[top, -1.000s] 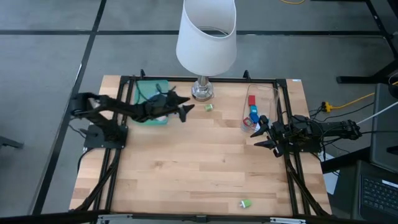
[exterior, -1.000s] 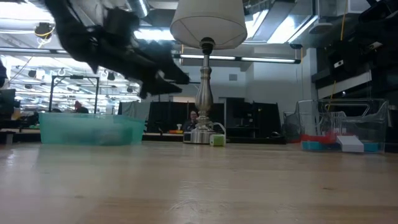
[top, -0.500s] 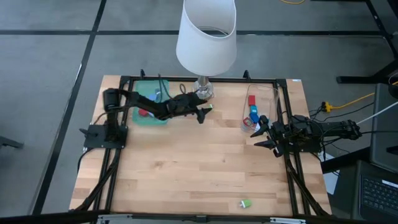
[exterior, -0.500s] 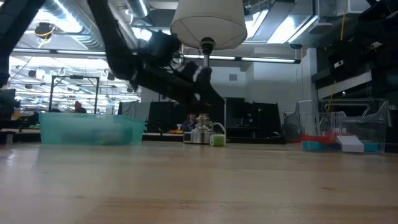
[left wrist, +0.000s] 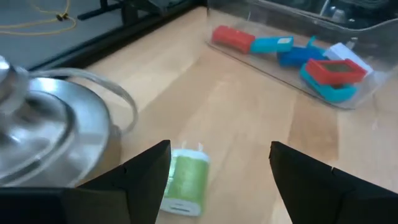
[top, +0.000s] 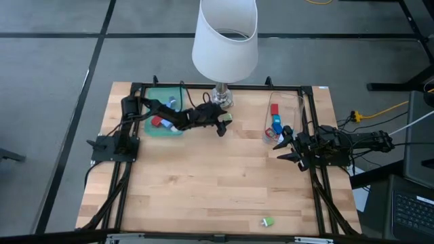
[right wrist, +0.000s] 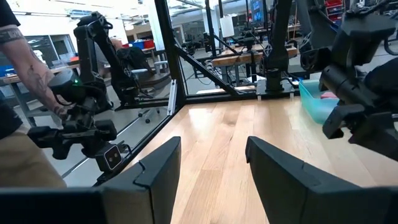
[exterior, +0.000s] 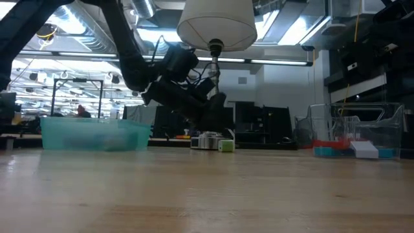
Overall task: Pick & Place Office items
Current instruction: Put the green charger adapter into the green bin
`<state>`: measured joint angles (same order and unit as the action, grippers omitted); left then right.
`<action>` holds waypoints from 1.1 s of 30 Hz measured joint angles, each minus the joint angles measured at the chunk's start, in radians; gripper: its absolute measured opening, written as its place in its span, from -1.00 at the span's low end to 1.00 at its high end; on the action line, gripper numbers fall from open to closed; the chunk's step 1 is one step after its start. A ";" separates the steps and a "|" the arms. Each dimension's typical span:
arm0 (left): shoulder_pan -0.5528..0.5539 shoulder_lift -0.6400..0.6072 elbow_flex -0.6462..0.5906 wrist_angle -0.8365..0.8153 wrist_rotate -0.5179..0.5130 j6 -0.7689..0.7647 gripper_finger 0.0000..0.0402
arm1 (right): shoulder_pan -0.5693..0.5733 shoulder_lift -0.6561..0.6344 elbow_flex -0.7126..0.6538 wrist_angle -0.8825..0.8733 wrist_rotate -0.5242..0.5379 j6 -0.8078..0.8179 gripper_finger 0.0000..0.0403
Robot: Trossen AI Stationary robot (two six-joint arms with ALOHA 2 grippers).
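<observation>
Left pincer (top: 220,127) hangs over the green block (top: 228,117) by the lamp base (top: 220,99), its fingers spread wide and holding nothing; in the left wrist view the block (left wrist: 185,180) lies flat on the bench (top: 217,176), just off the inside of one finger (left wrist: 146,177) rather than centred in the gap, and close beside the lamp's metal foot (left wrist: 46,137). The step in hand looks like the reach for this block, with the grasp not yet made. I judge the next move calls for shifting sideways to bring the block between the fingers, then coming down and closing, while keeping clear of the lamp foot and its cord, which crowd that side. A second green block (top: 267,221) lies alone near the bench's front edge, well apart from both arms. The clear bin (top: 281,103) on the right side holds several pieces; the left wrist view shows one red (left wrist: 232,38), about three blue, one red-topped on blue and one white, though overlaps make the count uncertain. The green tray (top: 157,96) at the left rear holds at least one red and one blue piece beside the left arm. Right pincer (top: 285,148) waits at the bench's right edge beside the bin, fingers apart and empty. One lamp stands at the rear.
</observation>
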<state>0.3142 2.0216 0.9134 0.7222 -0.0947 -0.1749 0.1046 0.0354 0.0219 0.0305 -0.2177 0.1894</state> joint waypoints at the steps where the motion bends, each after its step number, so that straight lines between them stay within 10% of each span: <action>1: 0.004 0.000 0.000 0.001 -0.005 0.008 0.34 | 0.000 0.000 0.000 0.000 0.000 0.000 -0.05; 33: 0.042 0.069 0.001 -0.038 0.010 0.013 0.34 | 0.000 0.000 0.000 0.000 0.000 0.000 -0.05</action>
<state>0.3565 2.0903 0.9141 0.6840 -0.0843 -0.1623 0.1047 0.0353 0.0221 0.0305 -0.2179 0.1894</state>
